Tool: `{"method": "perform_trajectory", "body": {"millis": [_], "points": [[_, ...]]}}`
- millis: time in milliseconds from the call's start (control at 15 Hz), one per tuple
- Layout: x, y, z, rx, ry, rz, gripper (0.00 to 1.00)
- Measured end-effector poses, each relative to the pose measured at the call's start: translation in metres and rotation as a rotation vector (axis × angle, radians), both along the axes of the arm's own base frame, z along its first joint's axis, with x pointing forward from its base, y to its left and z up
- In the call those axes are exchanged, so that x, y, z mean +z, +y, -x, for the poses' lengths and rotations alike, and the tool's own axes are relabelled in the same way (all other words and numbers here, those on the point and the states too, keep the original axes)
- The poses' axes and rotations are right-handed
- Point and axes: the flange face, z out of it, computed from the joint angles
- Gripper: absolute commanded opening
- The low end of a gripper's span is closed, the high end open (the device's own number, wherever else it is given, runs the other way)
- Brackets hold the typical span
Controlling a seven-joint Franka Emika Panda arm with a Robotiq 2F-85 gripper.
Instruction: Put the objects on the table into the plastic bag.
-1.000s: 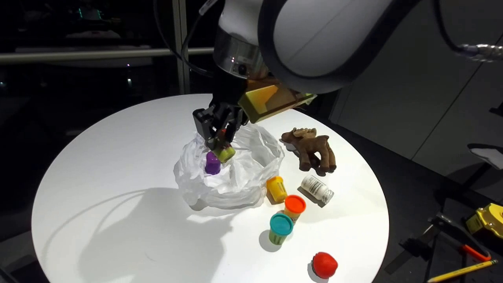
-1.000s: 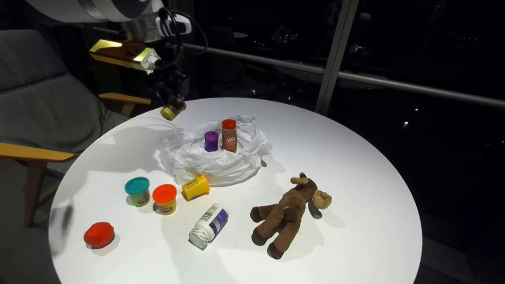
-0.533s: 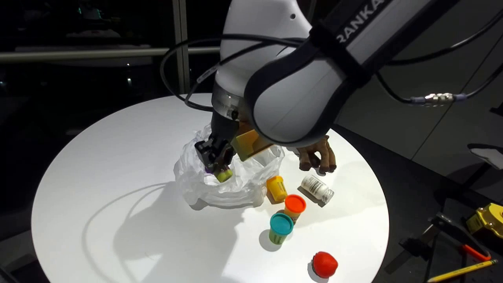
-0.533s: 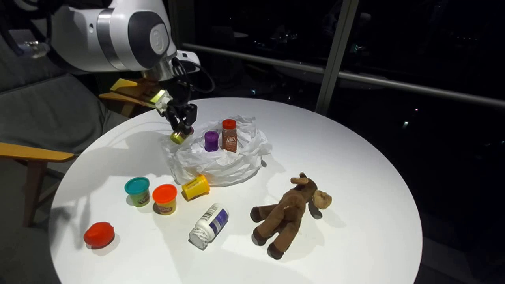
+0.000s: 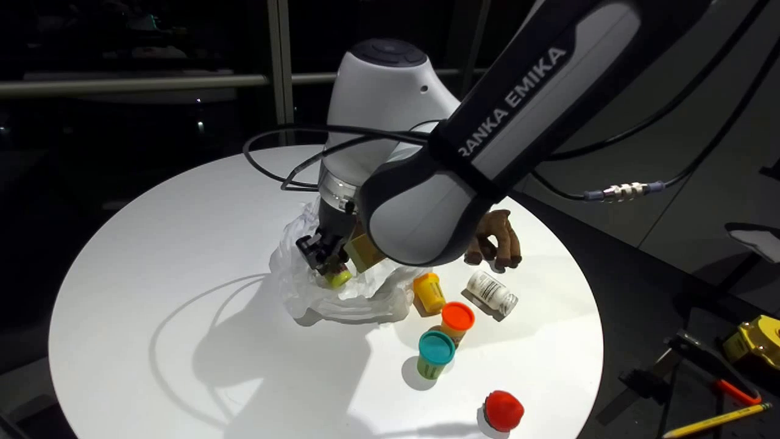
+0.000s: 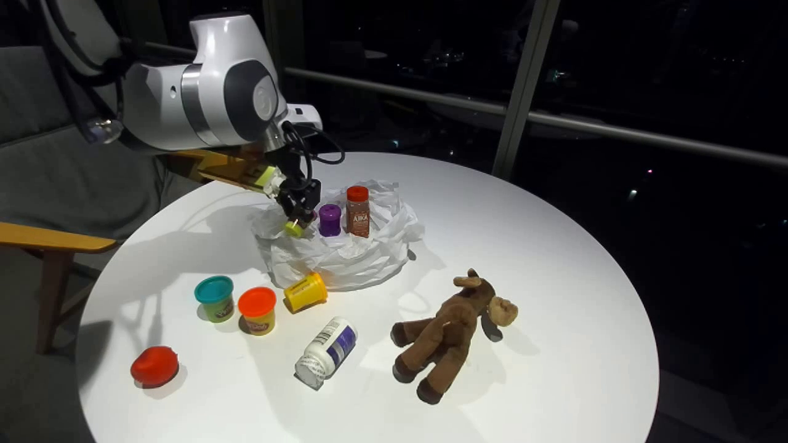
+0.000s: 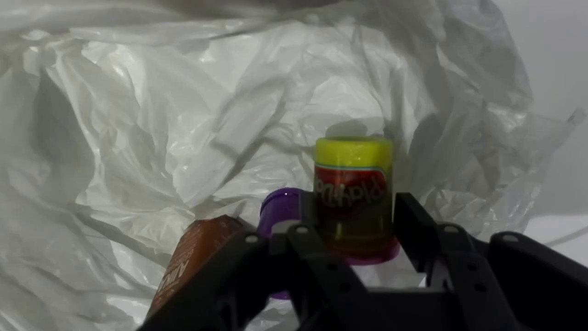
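The pincer [image 7: 356, 209], half closed, clasps the Play-Doh tub [image 7: 351, 184], long axis tipped from upright, just beside the purple container [image 6: 330, 220]; the plastic bag [image 6: 363, 266] lies directly beneath, well inside the edge of the desk [image 6: 554, 320].

A padded armchair [image 6: 68, 191], round table [image 6: 542, 258] and dark windows [image 6: 665, 67] suggest a lounge.

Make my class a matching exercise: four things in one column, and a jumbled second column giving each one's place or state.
Things:
1. pink-rimmed tub
2. red-capped jar
3. white bottle
4. teal-lidded tub

Places and states:
A. lying on its side on the table
B. standing inside the plastic bag
C. upright on the table
D. held in the gripper

Pairs: 1-D; 2-B; 3-A; 4-C
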Motion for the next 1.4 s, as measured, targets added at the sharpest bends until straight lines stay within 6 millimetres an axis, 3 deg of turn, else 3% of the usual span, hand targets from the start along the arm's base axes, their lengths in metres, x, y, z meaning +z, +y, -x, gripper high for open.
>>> {"method": "perform_trajectory", "body": {"millis": [133,200,333,600,800,1000,1200,1400], "points": [[-0.009,0.002,-0.006,0.003,-0.008,0.015,0.23],[-0.013,0.003,-0.010,0.003,-0.012,0.019,0.71],[-0.019,0.005,-0.017,0.000,-0.021,0.020,0.73],[-0.011,0.001,-0.025,-0.015,-0.041,0.017,1.00],[0.012,-0.004,-0.025,-0.024,-0.059,0.012,1.00],[0.045,-0.007,-0.007,-0.037,-0.048,-0.006,1.00],[0.072,-0.006,0.032,-0.086,0.048,-0.017,1.00],[0.090,-0.003,0.083,-0.179,0.189,-0.014,1.00]]}}
